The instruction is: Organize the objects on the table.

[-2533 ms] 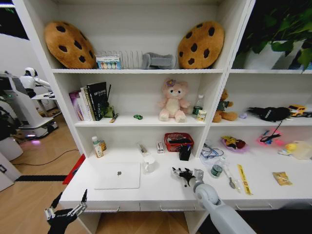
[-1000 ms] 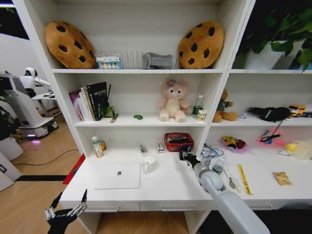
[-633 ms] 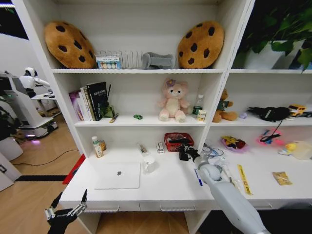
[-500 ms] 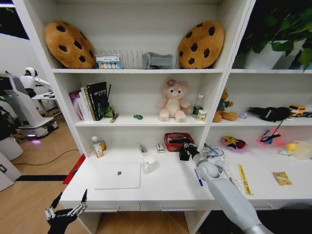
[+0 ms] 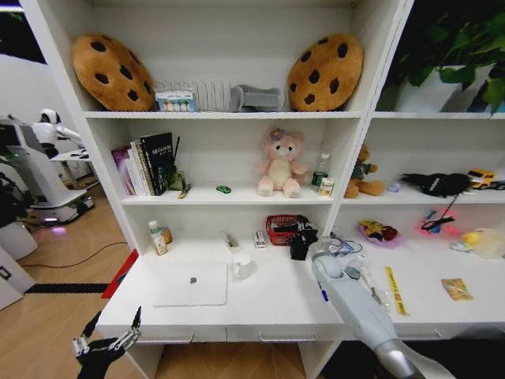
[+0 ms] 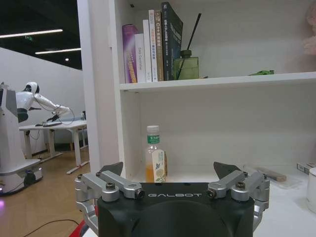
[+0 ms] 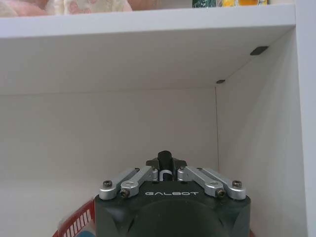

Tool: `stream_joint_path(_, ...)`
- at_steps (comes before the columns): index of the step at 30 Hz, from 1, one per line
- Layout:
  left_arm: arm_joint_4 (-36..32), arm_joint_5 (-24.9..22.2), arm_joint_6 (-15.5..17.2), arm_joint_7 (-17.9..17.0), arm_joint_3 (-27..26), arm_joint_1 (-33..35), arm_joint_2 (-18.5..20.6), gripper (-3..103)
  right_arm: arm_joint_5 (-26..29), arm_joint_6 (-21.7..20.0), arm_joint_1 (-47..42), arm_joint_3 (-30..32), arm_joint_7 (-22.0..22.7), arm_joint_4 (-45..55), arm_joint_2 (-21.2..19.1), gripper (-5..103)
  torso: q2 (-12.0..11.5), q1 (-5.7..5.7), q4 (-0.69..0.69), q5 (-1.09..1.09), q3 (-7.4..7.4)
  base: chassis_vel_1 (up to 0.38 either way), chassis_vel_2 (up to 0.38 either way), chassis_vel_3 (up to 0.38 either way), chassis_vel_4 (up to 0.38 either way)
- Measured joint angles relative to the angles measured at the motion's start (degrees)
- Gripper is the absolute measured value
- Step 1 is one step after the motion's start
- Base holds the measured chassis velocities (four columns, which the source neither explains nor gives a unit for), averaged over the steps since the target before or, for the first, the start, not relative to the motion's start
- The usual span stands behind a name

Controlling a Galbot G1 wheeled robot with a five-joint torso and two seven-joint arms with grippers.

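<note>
**Right arm: pen drop into the black pen holder**

Right gripper [image 5: 300, 230] sits over the black pen holder in front of the red basket [image 5: 278, 230], fingers [image 7: 139, 177] clamped on a black pen [image 7: 164, 159]. I'd centre the pen tip over the pen holder before letting go and keep it upright so it can't catch the rim. A blue pen [image 5: 322, 291] lies on the table below the arm. Left gripper [image 5: 105, 344] is parked low, fingers apart.
</note>
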Motion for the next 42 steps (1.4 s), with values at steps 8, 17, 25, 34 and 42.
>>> stream_joint_path(8, 0.0, 0.0, 0.0, 0.0, 0.0, 0.0, 0.0, 100, -1.03, 1.33, 1.35, 0.45, -0.83, -4.26, 1.56, 12, 0.0, 0.0, 0.0, 0.01, 0.0, 0.0, 0.0, 0.0, 0.0)
stream_joint_path(17, 0.0, 0.0, 0.0, 0.0, 0.0, 0.0, 0.0, 100, -1.15, 1.83, 2.04, 0.56, -1.25, -5.62, 1.48, 12, 0.0, 0.0, 0.0, 0.0, 0.0, 0.0, 0.0, 0.0, 0.0)
stream_joint_path(25, 0.0, 0.0, 0.0, 0.0, 0.0, 0.0, 0.0, 100, -0.92, 1.76, 2.35, 0.57, -1.97, -5.71, 1.21, 21, 0.0, 0.0, 0.0, 0.0, 0.0, 0.0, 0.0, 0.0, 0.0)
stream_joint_path(34, 0.0, 0.0, 0.0, 0.0, 0.0, 0.0, 0.0, 100, 0.45, -0.22, 1.48, 1.12, -3.67, -3.86, 0.64, 55, 0.0, 0.0, 0.0, 0.0, 0.0, 0.0, 0.0, 0.0, 0.0)
stream_joint_path(42, 0.0, 0.0, 0.0, 0.0, 0.0, 0.0, 0.0, 100, 0.73, -1.09, -3.47, 2.73, -3.5, 4.3, -1.29, 82, 0.0, 0.0, 0.0, 0.0, 0.0, 0.0, 0.0, 0.0, 0.0)
